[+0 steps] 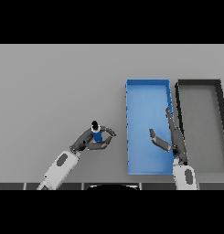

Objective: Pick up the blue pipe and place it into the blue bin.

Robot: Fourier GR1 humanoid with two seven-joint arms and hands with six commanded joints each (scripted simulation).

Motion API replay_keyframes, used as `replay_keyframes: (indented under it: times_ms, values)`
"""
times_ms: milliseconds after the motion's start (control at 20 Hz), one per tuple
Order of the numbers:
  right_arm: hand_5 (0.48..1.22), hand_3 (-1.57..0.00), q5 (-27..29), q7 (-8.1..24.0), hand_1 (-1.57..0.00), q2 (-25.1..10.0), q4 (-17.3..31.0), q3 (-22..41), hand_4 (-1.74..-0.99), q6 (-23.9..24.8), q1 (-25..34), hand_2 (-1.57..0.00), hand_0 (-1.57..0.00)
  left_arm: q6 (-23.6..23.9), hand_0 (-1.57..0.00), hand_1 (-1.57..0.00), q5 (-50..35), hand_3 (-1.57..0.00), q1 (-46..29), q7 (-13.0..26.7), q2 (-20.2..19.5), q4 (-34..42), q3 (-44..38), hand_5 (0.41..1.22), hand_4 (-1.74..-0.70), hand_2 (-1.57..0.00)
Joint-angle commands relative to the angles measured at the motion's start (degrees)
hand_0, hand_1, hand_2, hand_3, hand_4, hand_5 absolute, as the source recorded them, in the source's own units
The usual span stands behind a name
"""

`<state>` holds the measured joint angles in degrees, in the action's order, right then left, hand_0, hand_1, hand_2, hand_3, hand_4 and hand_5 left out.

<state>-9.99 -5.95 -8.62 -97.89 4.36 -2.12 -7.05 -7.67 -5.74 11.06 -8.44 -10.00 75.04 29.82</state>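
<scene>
Grey counter (58,82). Got blue pipe (97,135) clamped in my left robot hand (88,140), left of blue bin (147,91). Right robot hand (170,139) idle over bin, fingers straight. Next, guessing: carry right, drop in.

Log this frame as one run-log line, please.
left hand shut on blue pipe, left of blue bin | right hand open over bin | pipe not yet binned

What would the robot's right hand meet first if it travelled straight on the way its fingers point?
Probably the far right rim of the rectangular blue bin; the right hand points up the view along it, height unclear.
</scene>
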Motion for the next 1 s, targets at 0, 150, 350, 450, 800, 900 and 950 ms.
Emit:
replay_keyframes:
  times_ms: [0,150,350,450,800,900,950]
  values:
    - [0.657,0.0,0.0,0.0,0.0,-0.3,-0.6,0.0,-1.219,-0.2,0.2,0.0,0.0,0.2,-0.6,-0.75,0.3,-0.91,0.0,0.4,0.3,-0.5,0.2,0.91,-1.44,-0.87]
    - [0.66,0.0,0.2,1.2,0.0,0.3,0.4,0.0,-1.233,0.1,1.0,0.0,0.0,-0.8,-1.07,-1.15,0.3,-1.19,-1.2,0.2,0.1,1.4,1.0,1.062,-1.58,-1.21]
    - [0.638,0.0,0.9,0.4,0.0,0.4,0.5,0.0,-1.221,-0.6,0.6,0.0,0.0,1.4,-1.37,-1.4,3.3,-1.42,-1.9,-2.0,1.6,2.6,2.3,1.156,-1.5,-1.42]
    - [0.631,0.0,0.9,1.2,0.0,-0.1,0.7,-0.3,-1.217,-0.7,1.2,0.0,0.0,1.4,-1.44,-1.46,3.3,-1.47,-1.1,-2.7,1.6,3.5,0.9,1.179,-1.48,-1.48]
    - [0.64,0.0,-0.5,2.7,0.0,0.1,0.3,0.3,-1.204,0.2,2.0,0.0,0.0,-0.1,-1.54,-1.55,2.3,-1.55,0.8,-0.8,3.3,11.7,-0.3,1.212,-1.47,-1.55]
    - [0.643,0.0,-0.5,1.1,0.0,-0.6,0.5,-0.1,-1.184,-0.1,1.1,0.0,0.0,-1.0,-1.55,-1.56,2.3,-1.56,2.2,0.8,3.5,13.9,-0.3,1.215,-1.47,-1.56]
    - [0.643,0.0,-0.3,1.1,0.0,-0.7,1.2,-0.5,-1.176,-0.2,1.4,0.0,0.0,-1.4,-1.56,-1.56,2.2,-1.56,2.8,1.5,4.0,14.6,-0.2,1.217,-1.47,-1.56]
